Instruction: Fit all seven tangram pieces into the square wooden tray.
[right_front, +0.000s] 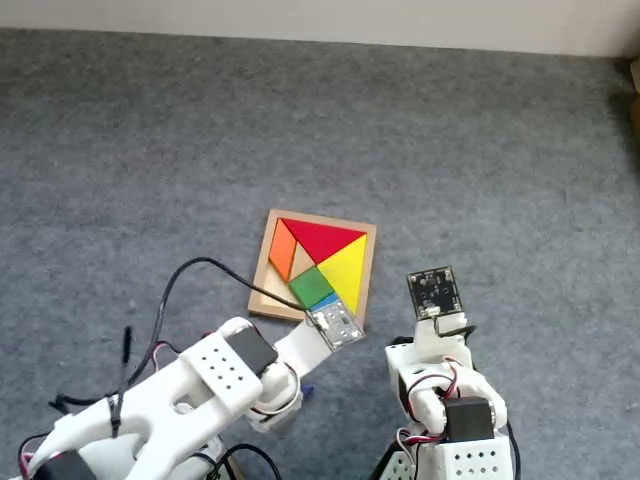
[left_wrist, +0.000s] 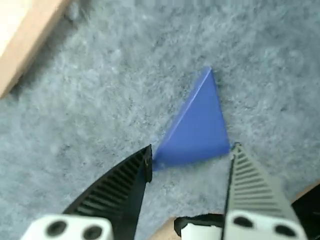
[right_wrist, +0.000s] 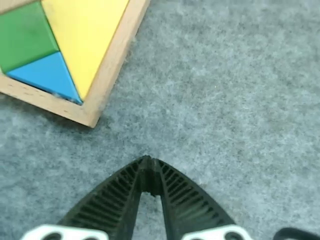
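Most of what I see from here is grey carpeted table, with the two arms rising from its near edge. The left arm is stretched toward the tray, and the right arm stands just beside the tray's corner.

The square wooden tray lies flat between them and is largely filled. It holds a big red triangle, a big yellow triangle, an orange piece, a green square and a small light blue triangle tucked into the near corner. A pale patch sits between the orange and the green. I cannot tell whether it is bare tray floor or an unpainted piece.

The right gripper hangs over bare carpet near the tray corner, its fingers pressed together on nothing.

The left gripper is spread wide and hangs over the dark blue triangle, which lies flat on the carpet outside the tray. One fingertip sits at either end of the triangle's near edge.

The piece looks thin, stiff and light, with a smooth painted face — nothing fragile, but not much to grab. I'd guess the hold has to be across its thin edges, with the tips pushed down into the carpet pile. The sides slant, so a pinch near the point could squirt it out — nearer the wide end seems safer.
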